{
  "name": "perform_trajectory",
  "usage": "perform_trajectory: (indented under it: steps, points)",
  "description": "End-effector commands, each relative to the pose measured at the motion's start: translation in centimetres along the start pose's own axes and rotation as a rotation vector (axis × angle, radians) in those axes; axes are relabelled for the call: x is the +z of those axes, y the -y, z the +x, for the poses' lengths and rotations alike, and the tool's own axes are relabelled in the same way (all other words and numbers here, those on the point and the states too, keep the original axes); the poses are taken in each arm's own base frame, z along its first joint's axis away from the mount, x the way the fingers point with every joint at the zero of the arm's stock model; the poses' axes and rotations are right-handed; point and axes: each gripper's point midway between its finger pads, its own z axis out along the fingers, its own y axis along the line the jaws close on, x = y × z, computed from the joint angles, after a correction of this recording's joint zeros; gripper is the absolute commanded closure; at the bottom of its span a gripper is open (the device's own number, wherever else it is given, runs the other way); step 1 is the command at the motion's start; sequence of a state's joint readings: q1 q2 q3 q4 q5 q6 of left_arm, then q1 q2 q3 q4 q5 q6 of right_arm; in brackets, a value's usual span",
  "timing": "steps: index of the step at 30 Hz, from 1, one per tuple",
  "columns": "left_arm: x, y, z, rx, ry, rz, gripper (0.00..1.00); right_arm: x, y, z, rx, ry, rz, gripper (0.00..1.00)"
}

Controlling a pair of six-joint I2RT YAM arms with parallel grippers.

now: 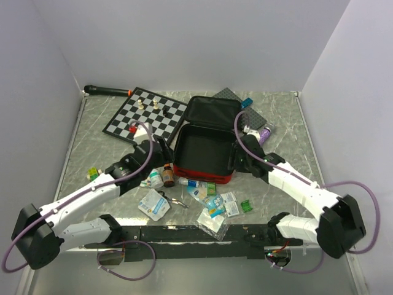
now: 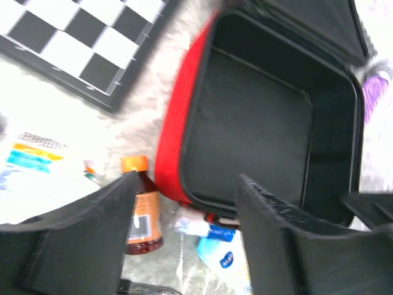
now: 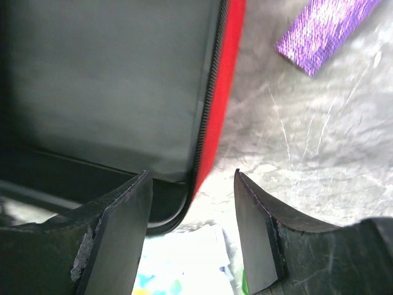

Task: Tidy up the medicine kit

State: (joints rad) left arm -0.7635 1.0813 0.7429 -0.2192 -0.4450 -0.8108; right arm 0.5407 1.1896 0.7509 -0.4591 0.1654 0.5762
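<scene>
Overhead: chess pieces [image 1: 149,104] (this view only) | medicine kit [image 1: 202,150] open

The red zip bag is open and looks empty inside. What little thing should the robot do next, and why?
Probably lower the left gripper onto the small brown bottle with the orange cap and close on it. That gripper's jaws stand open and empty, the bottle sits right beside the soft red fabric medicine kit, and the kit's black inside holds nothing yet.
</scene>
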Motion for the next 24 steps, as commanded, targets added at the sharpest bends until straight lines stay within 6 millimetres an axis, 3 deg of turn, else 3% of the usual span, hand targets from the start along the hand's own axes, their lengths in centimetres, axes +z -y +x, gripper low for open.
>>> perform_trajectory:
  steps: [1,2,6,14,24]
  points:
    - [-0.5,-2.7,-1.5,-0.04,0.011,-0.1,0.19,-4.2,-1.7,-3.7,-0.019,0.14,-0.094,0.37]
    - [-0.5,-3.2,-1.1,-0.038,-0.006,-0.1,0.13,-4.8,-2.2,-3.9,-0.029,0.159,-0.135,0.37]
    - [0.0,-3.0,1.5,0.004,-0.1,-0.016,0.28,-6.4,-3.1,-3.2,-0.067,0.198,-0.252,0.38]
    - [1.3,-1.9,5.4,0.032,-0.253,0.048,0.36,-5.5,-1.4,0.0,-0.083,0.154,-0.249,0.4]
    - [2.6,-3.8,9.3,0.085,-0.364,-0.04,0.36,-4.7,-1.1,1.1,-0.062,0.132,-0.243,0.41]
